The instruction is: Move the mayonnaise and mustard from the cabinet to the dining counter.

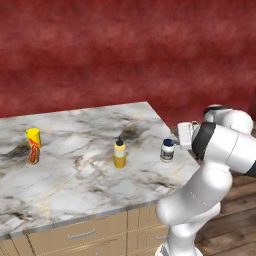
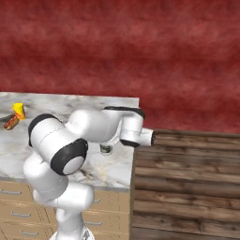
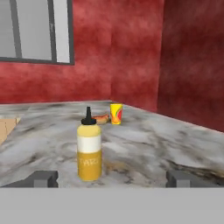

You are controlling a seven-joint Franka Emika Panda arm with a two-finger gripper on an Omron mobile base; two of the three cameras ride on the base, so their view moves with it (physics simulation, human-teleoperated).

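Note:
The mustard (image 1: 119,154), a yellow bottle with a black nozzle, stands upright in the middle of the marble dining counter (image 1: 75,180). In the hand view the mustard (image 3: 89,152) is straight ahead, a short way beyond my gripper (image 3: 111,178). The gripper is open, its fingertips (image 3: 43,178) wide apart with nothing between them. The mayonnaise (image 1: 167,150), a small white jar with a dark blue lid, stands near the counter's right edge, just left of my hand. The arm hides all but the base of the mayonnaise (image 2: 106,149) in the right base view. The cabinet is under the counter.
A yellow cup with a red-orange design and a hot dog are at the counter's left; both also show behind the mustard. Light wooden drawers (image 1: 80,235) sit below the slab. Red walls enclose the counter, and a wooden floor (image 2: 187,187) lies to its right.

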